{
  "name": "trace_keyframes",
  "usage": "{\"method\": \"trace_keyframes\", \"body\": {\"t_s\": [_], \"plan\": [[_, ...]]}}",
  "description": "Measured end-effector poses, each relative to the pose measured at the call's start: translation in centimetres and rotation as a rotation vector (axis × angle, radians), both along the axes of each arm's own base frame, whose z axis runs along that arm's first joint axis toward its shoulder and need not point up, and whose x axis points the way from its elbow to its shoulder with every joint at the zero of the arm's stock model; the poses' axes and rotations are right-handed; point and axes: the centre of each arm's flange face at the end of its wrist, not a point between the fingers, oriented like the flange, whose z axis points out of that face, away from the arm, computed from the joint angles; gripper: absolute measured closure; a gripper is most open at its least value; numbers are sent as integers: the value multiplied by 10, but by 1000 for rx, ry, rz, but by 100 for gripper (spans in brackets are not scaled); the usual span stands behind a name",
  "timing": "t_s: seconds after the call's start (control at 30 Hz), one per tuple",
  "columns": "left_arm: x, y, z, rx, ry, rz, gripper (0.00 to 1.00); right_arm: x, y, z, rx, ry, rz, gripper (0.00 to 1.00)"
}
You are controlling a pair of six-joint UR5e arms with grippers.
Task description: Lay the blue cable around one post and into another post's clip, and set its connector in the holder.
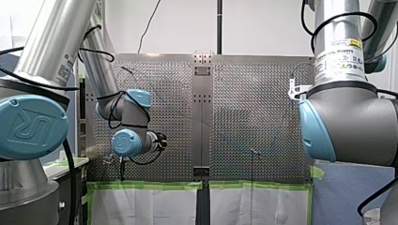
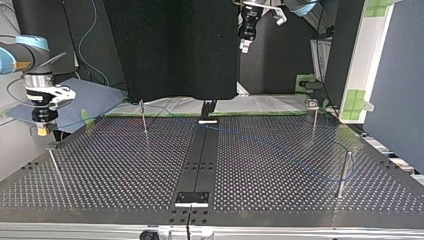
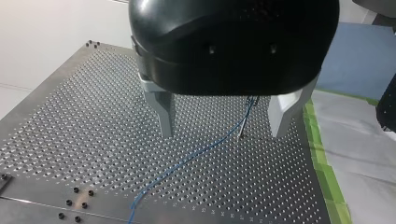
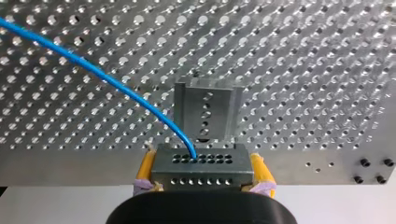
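Observation:
In the right wrist view my right gripper (image 4: 201, 175) is shut on the grey metal connector (image 4: 201, 165), gripped between its yellow pads (image 4: 145, 169). The blue cable (image 4: 93, 70) leaves the connector's face and arcs away over the perforated plate. The grey U-shaped holder (image 4: 208, 112) stands just ahead of the connector. In the top view my right gripper (image 2: 43, 131) hangs low at the left edge of the table. My left gripper (image 3: 224, 119) is open and holds nothing, high above the cable (image 3: 196, 154). It also shows raised at the back in the top view (image 2: 245, 46).
Thin posts stand on the table in the top view: one at the back left (image 2: 144, 117), one with a clip at the back right (image 2: 313, 117), one at the near right (image 2: 343, 172) with the faint cable (image 2: 280, 150) reaching it, and one at the near left (image 2: 54, 162).

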Motion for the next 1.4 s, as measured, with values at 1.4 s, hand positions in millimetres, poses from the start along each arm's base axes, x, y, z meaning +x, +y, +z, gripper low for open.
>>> {"method": "trace_keyframes", "body": {"t_s": [1.4], "plan": [[-3,1,-2,13,20,-7,0,17,-33,-12,-18,-54,47,100]]}}
